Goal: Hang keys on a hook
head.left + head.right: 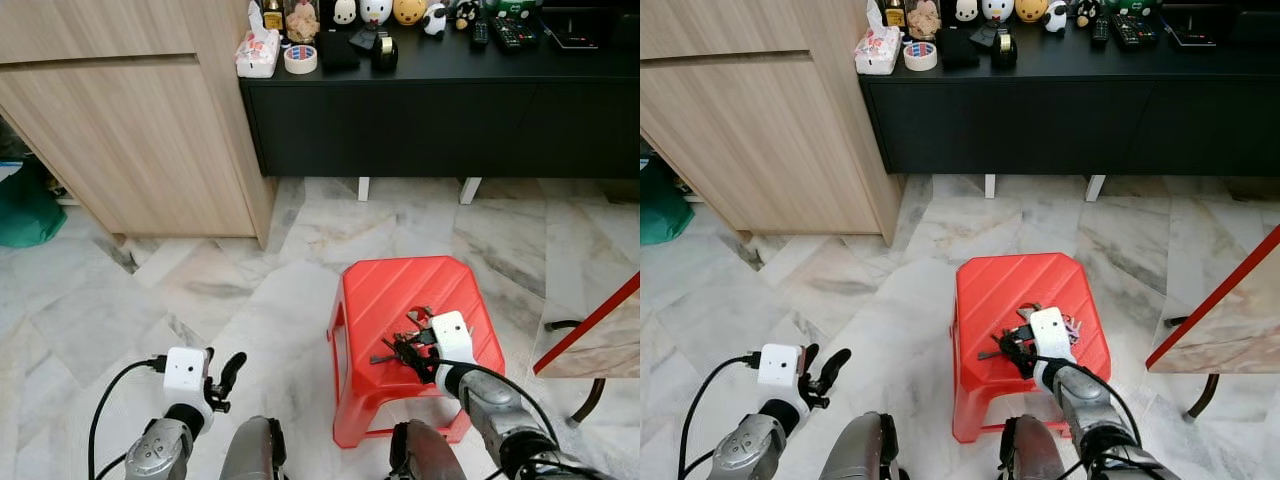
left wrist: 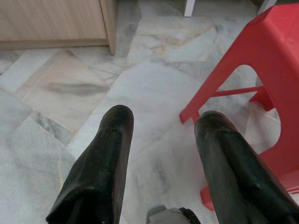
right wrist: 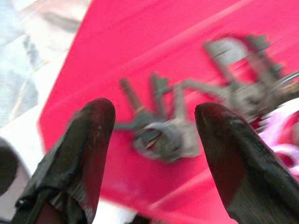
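On the far left we see a wooden cabinet (image 1: 130, 130) standing on the marble floor (image 1: 200, 290), with something green (image 1: 25, 210) beside its left edge. Our left gripper (image 2: 159, 158) hangs low over the floor tiles, its two black fingers (image 2: 100, 163) spread apart and holding nothing, well apart from the keys. In its wrist view the red leg of the stool shows just off to one side.

Further right, a long black sideboard (image 1: 440, 110) runs along the back, carrying a tissue pack (image 1: 257, 52), a roll of tape (image 1: 300, 59), small figurines (image 1: 376, 10) and remote controls (image 1: 505, 32).

Near the middle stands the red stool (image 1: 390, 290). The keys (image 3: 163, 130) lie flat on its seat, toward the front, about midway across. Our right gripper (image 3: 152, 140) is right above them, fingers parted, one fingertip (image 3: 96, 126) on each side of the bunch. The blurred wrist view leaves us unable to tell whether the fingers touch the metal. A pink-white tag or cord (image 3: 282, 135) lies at the bunch's far end.

At the far right, a red-edged slab (image 1: 590, 340) leans into view.
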